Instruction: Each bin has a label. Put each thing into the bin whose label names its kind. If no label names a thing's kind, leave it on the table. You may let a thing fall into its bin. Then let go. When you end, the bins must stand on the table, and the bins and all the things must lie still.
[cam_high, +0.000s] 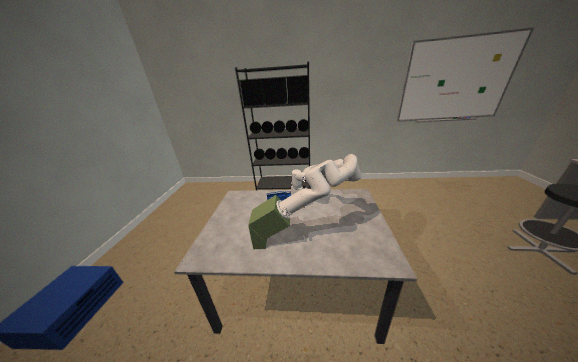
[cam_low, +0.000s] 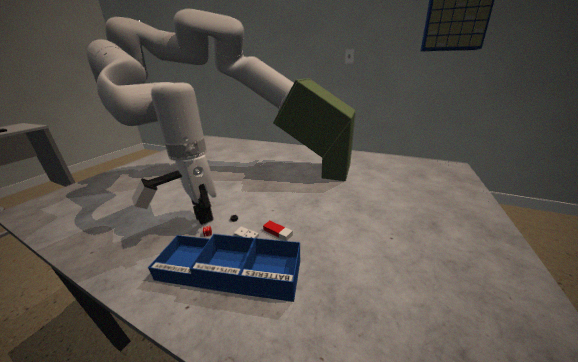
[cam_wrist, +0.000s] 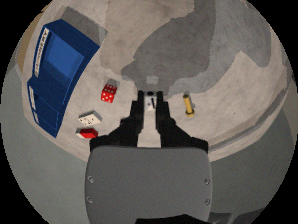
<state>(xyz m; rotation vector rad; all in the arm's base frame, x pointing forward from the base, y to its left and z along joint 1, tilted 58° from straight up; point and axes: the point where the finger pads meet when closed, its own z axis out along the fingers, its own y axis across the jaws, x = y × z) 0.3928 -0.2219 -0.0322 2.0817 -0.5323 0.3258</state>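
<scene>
With my arm bent down over the left part of the table (cam_low: 400, 250), my claw (cam_low: 203, 216) points straight down, its tips low over the surface. The fingers stand nearly together and are clamped on a small pale piece (cam_wrist: 153, 100); the wrist view shows only a sliver of it between the tips, so I cannot tell its kind. A short yellow piece (cam_wrist: 188, 104) lies on the table just beside the tips. In the exterior view, a red die (cam_low: 206, 230) lies just near of my claw. A small black piece (cam_low: 233, 218) lies to the right of the claw. A white flat piece (cam_low: 246, 232) and a red-and-white eraser (cam_low: 278, 229) follow further right, each apart from the next. The blue bin tray (cam_low: 225, 286) stands on the table just near of this row, with three compartments side by side. Its right label reads BATTERIES and its middle label NUTS&BOLTS; the left label is too small to read. No compartment shows anything inside.
</scene>
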